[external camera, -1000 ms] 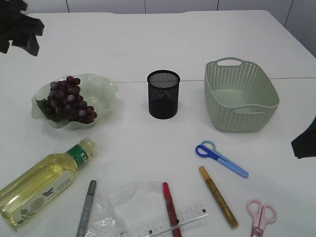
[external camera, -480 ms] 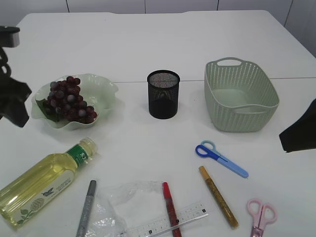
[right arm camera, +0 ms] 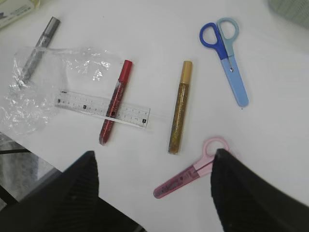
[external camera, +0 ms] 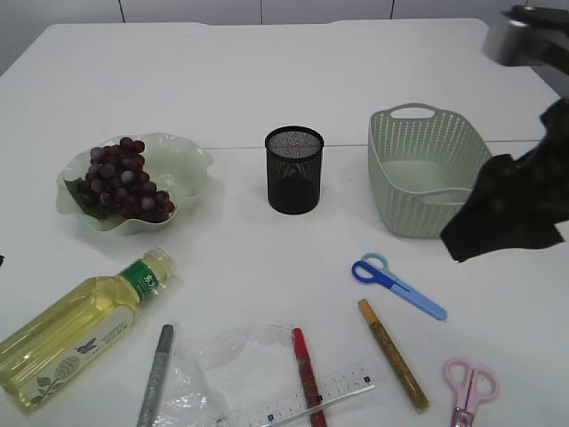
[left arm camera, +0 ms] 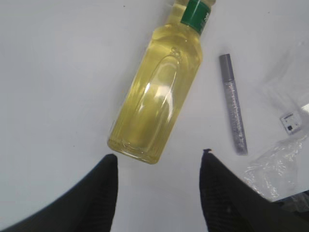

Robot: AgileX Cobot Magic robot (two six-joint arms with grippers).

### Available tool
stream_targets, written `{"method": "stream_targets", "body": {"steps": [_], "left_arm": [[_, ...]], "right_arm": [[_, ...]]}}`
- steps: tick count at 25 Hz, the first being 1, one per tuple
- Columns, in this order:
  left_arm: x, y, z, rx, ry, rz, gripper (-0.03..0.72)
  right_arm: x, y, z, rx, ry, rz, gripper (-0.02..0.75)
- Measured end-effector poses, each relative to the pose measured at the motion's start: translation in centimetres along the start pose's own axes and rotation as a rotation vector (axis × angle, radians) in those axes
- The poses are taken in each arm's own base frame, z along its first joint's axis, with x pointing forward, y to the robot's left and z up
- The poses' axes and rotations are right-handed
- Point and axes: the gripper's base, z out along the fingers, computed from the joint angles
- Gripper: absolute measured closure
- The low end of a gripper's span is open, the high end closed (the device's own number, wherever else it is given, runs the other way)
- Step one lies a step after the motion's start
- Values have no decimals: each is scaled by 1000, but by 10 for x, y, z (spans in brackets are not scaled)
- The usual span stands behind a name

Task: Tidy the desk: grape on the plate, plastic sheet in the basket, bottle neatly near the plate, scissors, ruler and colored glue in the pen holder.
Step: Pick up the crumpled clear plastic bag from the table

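My left tool (left arm camera: 157,162) hangs wide, empty, over the bottle (left arm camera: 157,94). It looks heavy and slick; I'd grip mid-body.

Left end effector (left arm camera: 157,166) jaws apart, right end effector (right arm camera: 154,166) spread wide, both empty

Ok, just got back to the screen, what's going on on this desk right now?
Nothing is being held. The left gripper hangs open over the bottle, which lies on its side. The right gripper is open above the pink scissors, gold glue pen, and red glue pen lying across the ruler. The grapes are on the plate; pen holder and basket look empty.
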Motion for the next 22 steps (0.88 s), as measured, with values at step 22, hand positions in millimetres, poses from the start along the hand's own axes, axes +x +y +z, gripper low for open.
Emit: {"method": "stream_targets", "body": {"steps": [22], "left_arm": [[23, -5, -45, 27, -160, 7, 292]], "right_arm": [[-79, 104, 167, -116, 249, -864, 206]]}}
